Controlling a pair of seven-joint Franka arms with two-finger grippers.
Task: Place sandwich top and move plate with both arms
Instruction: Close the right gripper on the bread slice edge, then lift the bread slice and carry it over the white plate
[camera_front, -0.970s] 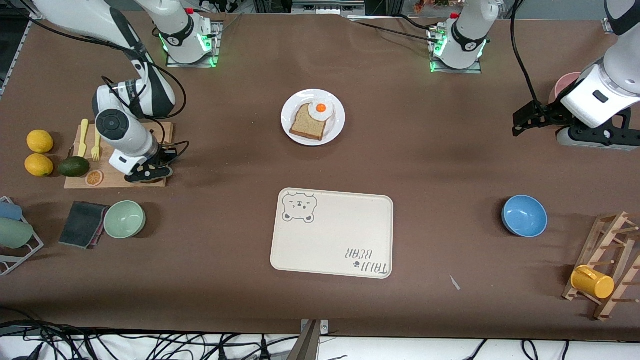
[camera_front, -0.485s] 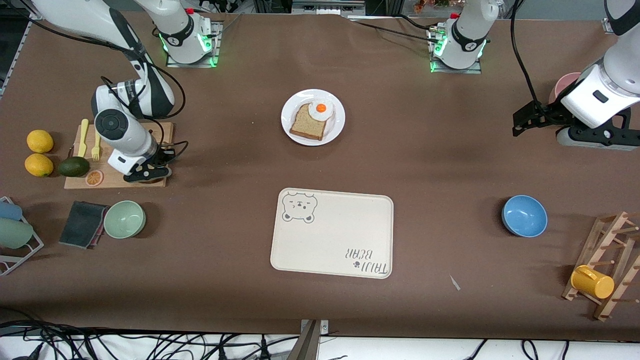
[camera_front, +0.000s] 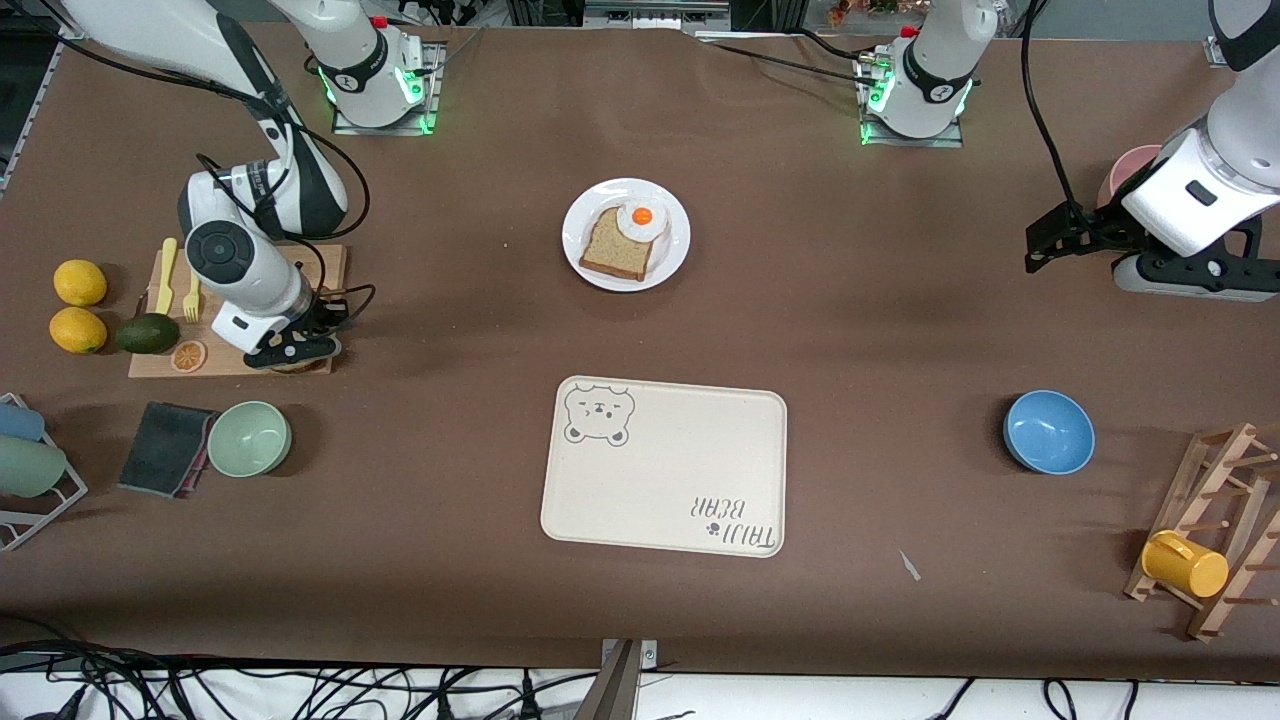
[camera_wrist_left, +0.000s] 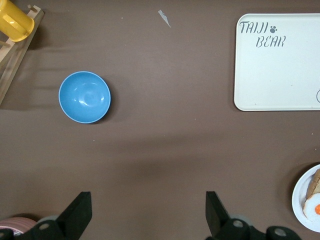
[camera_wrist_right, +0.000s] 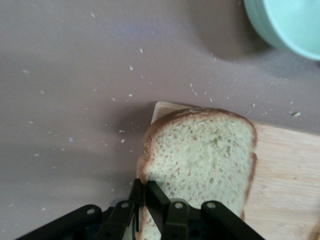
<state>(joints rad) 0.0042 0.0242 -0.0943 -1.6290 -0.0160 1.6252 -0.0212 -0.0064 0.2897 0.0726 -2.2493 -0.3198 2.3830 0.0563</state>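
The sandwich top (camera_wrist_right: 200, 160) lies flat on the wooden cutting board (camera_front: 310, 262) at the right arm's end of the counter (camera_front: 850, 330), its rounded crust end reaching to the board's corner beside bare counter sprinkled with crumbs. The right end effector (camera_wrist_right: 141, 200) is down on it, fingers shut on the slice's crust edge. On the same board sit a yellow fork (camera_front: 192, 290), a yellow knife (camera_front: 166, 274) and an orange slice (camera_front: 187, 355); an avocado (camera_front: 147, 333) and two lemons (camera_front: 79, 305) lie just beside it, and a green bowl (camera_front: 249, 438) and a dark cloth (camera_front: 165, 448) lie nearer to the front camera. The plate (camera_front: 673, 255) stands well apart, mid-counter, carrying a darker bread slice (camera_front: 612, 250) with a fried egg (camera_front: 641, 219) overlapping it; open counter surrounds its rim. The cream tray (camera_front: 665, 466) lies nearer to the front camera than the plate, with a clear strip between them. The left end effector (camera_wrist_left: 145, 217) waits with its fingers wide apart, holding nothing, over bare counter near a blue bowl (camera_front: 1049, 431). A wooden rack (camera_front: 1215, 525) holds a yellow cup (camera_front: 1184, 563).
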